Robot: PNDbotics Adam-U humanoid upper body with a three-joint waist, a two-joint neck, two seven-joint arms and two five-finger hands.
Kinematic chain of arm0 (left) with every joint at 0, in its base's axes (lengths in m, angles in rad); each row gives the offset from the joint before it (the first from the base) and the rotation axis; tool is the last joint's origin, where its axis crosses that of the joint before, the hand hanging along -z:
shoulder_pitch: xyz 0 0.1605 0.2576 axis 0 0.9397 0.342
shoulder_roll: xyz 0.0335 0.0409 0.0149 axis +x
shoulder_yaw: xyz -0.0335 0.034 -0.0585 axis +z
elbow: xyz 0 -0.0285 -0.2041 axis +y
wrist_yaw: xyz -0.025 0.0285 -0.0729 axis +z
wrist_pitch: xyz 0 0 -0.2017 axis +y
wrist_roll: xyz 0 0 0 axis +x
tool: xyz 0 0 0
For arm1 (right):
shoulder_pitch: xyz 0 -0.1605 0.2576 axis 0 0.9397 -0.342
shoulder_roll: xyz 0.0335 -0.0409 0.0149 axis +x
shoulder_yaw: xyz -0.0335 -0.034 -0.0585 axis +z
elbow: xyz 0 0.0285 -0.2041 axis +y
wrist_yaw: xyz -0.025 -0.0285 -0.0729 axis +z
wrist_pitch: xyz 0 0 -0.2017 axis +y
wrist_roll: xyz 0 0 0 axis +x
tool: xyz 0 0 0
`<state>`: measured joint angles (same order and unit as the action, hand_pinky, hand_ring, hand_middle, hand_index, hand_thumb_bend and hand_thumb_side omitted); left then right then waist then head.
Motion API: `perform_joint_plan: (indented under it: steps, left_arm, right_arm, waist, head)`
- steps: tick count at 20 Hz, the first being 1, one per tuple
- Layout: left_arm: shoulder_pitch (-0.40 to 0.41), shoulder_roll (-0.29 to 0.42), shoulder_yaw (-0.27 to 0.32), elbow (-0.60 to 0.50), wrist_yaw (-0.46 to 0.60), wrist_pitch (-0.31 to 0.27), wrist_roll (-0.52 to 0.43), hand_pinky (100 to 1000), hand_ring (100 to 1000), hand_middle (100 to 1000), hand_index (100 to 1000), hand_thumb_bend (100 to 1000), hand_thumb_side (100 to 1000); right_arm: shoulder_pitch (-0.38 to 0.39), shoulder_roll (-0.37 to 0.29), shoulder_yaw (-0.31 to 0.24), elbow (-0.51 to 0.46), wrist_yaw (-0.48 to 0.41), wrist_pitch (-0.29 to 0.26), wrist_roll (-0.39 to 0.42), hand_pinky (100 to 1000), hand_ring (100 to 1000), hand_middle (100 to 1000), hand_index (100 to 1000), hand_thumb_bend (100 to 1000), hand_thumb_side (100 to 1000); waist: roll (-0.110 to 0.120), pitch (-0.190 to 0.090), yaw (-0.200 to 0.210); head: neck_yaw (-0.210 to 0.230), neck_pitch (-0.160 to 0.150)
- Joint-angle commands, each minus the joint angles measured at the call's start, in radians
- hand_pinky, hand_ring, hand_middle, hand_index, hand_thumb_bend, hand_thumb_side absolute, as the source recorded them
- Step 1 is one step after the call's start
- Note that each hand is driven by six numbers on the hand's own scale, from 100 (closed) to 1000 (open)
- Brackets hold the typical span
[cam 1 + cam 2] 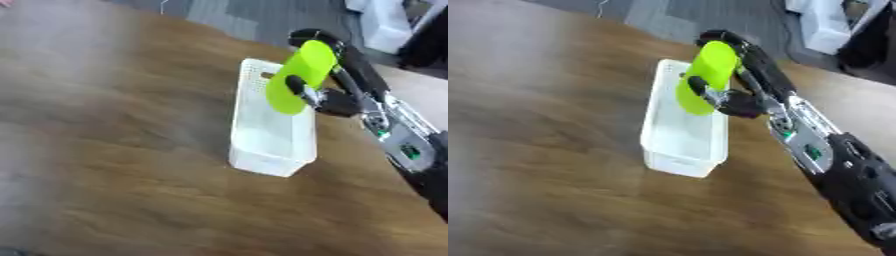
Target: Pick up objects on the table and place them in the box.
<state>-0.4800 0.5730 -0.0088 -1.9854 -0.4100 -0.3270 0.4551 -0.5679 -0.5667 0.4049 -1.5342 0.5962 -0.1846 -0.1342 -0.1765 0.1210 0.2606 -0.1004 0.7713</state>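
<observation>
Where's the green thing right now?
Right of centre in both eye views: the green thing is held in the right hand, tilted, above the white box on the wooden table.

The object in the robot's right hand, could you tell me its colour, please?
Bright yellow-green object, held by the right hand above the white box; clearest in the left eye view.

From where I sit, the box (271, 135) stands on the table (114, 165), a little right of the middle, its long sides running away from me. My right arm (824, 155) comes in from the lower right and reaches up along the box's right side. My right hand (741, 102) is above the box's far right part, fingers curled round an oval object (302, 75), which stands tilted over the box's far end, above its rim. Beyond the table's far edge lies the floor (219, 15).
</observation>
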Motion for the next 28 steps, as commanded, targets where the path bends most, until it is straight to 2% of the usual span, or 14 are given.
perform_joint_plan:
  steps: [1, 3, 4, 5, 9, 13, 16, 18, 20, 21, 24, 26, 27, 28]
  left_arm:
    - [-0.021, 0.007, 0.001, -0.015, 0.009, 0.001, -0.004, 483, 523, 699, 707, 611, 1000]
    - [-0.021, 0.007, 0.001, -0.015, 0.009, 0.002, -0.005, 483, 523, 699, 707, 611, 1000]
    - [-0.021, 0.007, 0.001, -0.015, 0.009, 0.002, -0.006, 483, 523, 699, 707, 611, 1000]
    - [-0.021, 0.007, 0.001, -0.015, 0.009, 0.003, -0.006, 483, 523, 699, 707, 611, 1000]
    - [-0.020, 0.008, 0.001, -0.015, 0.009, 0.003, -0.007, 483, 523, 699, 707, 610, 1000]
    - [-0.020, 0.008, 0.001, -0.015, 0.008, 0.004, -0.008, 483, 523, 699, 707, 610, 1000]
    - [-0.020, 0.008, 0.001, -0.015, 0.007, 0.004, -0.009, 483, 523, 699, 707, 609, 1000]
    - [-0.020, 0.008, 0.001, -0.015, 0.007, 0.004, -0.009, 483, 523, 699, 707, 609, 1000]
    - [-0.020, 0.008, 0.001, -0.015, 0.007, 0.004, -0.009, 483, 523, 699, 707, 609, 1000]
    - [-0.020, 0.008, 0.001, -0.015, 0.007, 0.004, -0.009, 483, 523, 699, 707, 609, 1000]
    - [-0.020, 0.008, 0.000, -0.015, 0.007, 0.004, -0.009, 483, 523, 699, 707, 609, 1000]
    - [-0.020, 0.008, 0.000, -0.015, 0.007, 0.003, -0.009, 483, 523, 699, 707, 609, 1000]
    - [-0.020, 0.008, 0.000, -0.015, 0.008, 0.003, -0.009, 483, 523, 699, 707, 609, 1000]
    - [-0.020, 0.008, 0.000, -0.015, 0.008, 0.003, -0.009, 483, 523, 699, 707, 609, 1000]
  right_arm:
    - [-0.016, -0.040, -0.019, -0.034, 0.062, -0.012, 0.031, 808, 818, 881, 908, 493, 1000]
    - [-0.015, -0.040, -0.022, -0.042, 0.105, -0.018, 0.043, 814, 822, 881, 897, 497, 1000]
    - [-0.015, -0.039, -0.022, -0.046, 0.121, -0.022, 0.044, 812, 820, 878, 884, 430, 1000]
    - [-0.013, -0.036, -0.025, -0.049, 0.122, -0.024, 0.032, 796, 804, 861, 861, 100, 1000]
    - [-0.009, -0.034, -0.023, -0.038, 0.074, -0.009, -0.027, 835, 823, 846, 873, 100, 1000]
    - [-0.011, -0.036, -0.025, -0.033, 0.093, 0.028, -0.012, 881, 848, 848, 883, 100, 1000]
    - [-0.008, -0.033, -0.024, -0.033, 0.089, 0.053, 0.005, 871, 842, 835, 870, 100, 1000]
    - [-0.008, -0.032, -0.024, -0.045, 0.079, 0.055, -0.015, 756, 738, 737, 800, 100, 1000]
    - [-0.008, -0.033, -0.022, -0.062, 0.073, 0.048, -0.062, 667, 641, 665, 780, 100, 1000]
    - [-0.008, -0.034, -0.019, -0.070, 0.075, 0.038, -0.083, 635, 606, 638, 777, 213, 1000]
    - [-0.006, -0.035, -0.014, -0.075, 0.097, 0.012, -0.106, 610, 584, 629, 790, 325, 1000]
    - [-0.004, -0.033, -0.015, -0.071, 0.109, 0.004, -0.110, 628, 605, 654, 810, 234, 1000]
    - [-0.002, -0.032, -0.015, -0.068, 0.112, 0.004, -0.115, 705, 681, 727, 853, 100, 1000]
    - [-0.001, -0.033, -0.014, -0.065, 0.119, 0.004, -0.115, 746, 731, 768, 881, 100, 1000]
  waist:
    - [0.007, -0.010, 0.000]
    - [0.007, -0.010, 0.000]
    - [0.007, -0.010, 0.000]
    - [0.007, -0.010, -0.001]
    - [0.007, -0.009, -0.001]
    - [0.007, -0.008, -0.002]
    - [0.007, -0.008, -0.002]
    - [0.007, -0.008, -0.002]
    - [0.007, -0.008, -0.002]
    - [0.007, -0.008, -0.002]
    - [0.007, -0.007, -0.002]
    - [0.007, -0.008, -0.002]
    - [0.007, -0.007, -0.003]
    - [0.007, -0.007, -0.003]
  head:
    - [0.011, -0.001]
    - [0.013, -0.001]
    - [0.014, -0.001]
    - [0.015, -0.001]
    - [0.018, -0.001]
    - [0.020, -0.001]
    - [0.021, -0.001]
    - [0.023, -0.001]
    - [0.024, -0.001]
    - [0.025, -0.001]
    - [0.025, -0.001]
    - [0.027, -0.001]
    - [0.028, -0.001]
    - [0.029, -0.001]
